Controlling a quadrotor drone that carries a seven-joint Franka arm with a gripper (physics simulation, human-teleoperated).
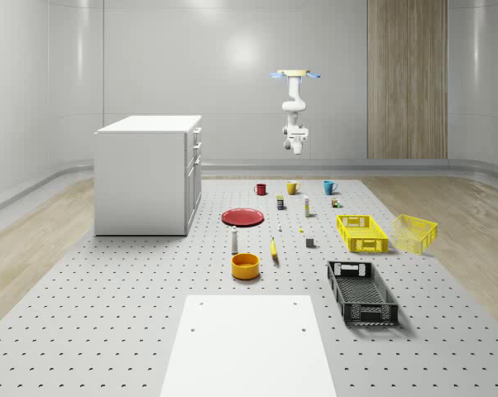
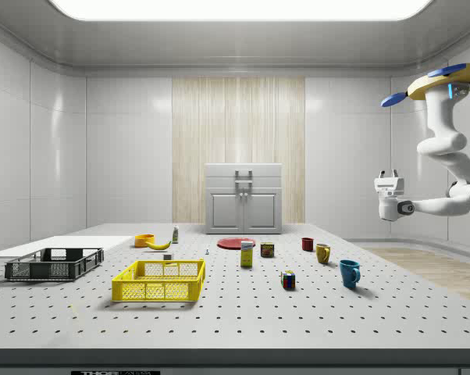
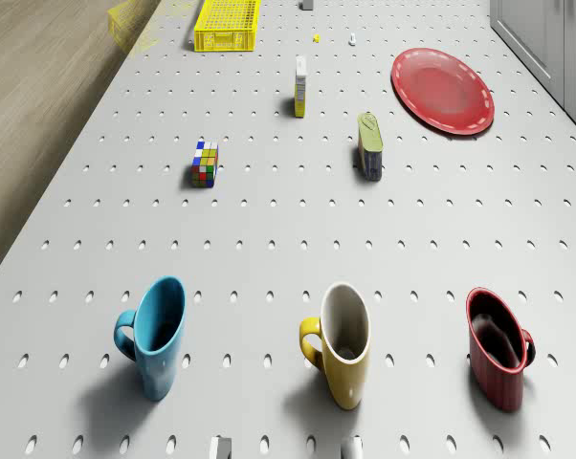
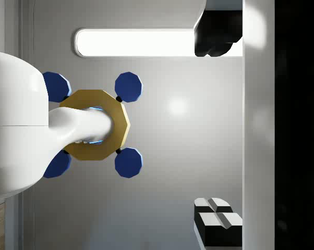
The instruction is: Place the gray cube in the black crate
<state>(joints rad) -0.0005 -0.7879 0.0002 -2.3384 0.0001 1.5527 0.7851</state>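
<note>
The small gray cube [image 1: 310, 242] sits on the perforated table between a banana [image 1: 274, 247] and a yellow crate [image 1: 362, 233]. The black crate [image 1: 361, 291] [image 2: 54, 264] lies nearer the front, on the whole-scene view's right, with nothing in it. The drone [image 1: 294, 74] [image 2: 446, 82] hovers high over the table's far end, above the row of mugs. Its arm is folded so that my gripper [image 1: 295, 149] [image 2: 389, 176] [image 4: 214, 126] points up at the drone's underside [image 4: 94, 125]. The fingers [image 4: 217, 221] stand wide apart with nothing between them, far from the cube.
A white cabinet [image 1: 150, 174] stands at the back left. On the table are a red plate [image 3: 443, 90], an orange bowl [image 1: 245, 265], blue [image 3: 156, 335], yellow [image 3: 343, 344] and red [image 3: 498, 359] mugs, a Rubik's cube [image 3: 205, 163] and a white mat [image 1: 249, 343].
</note>
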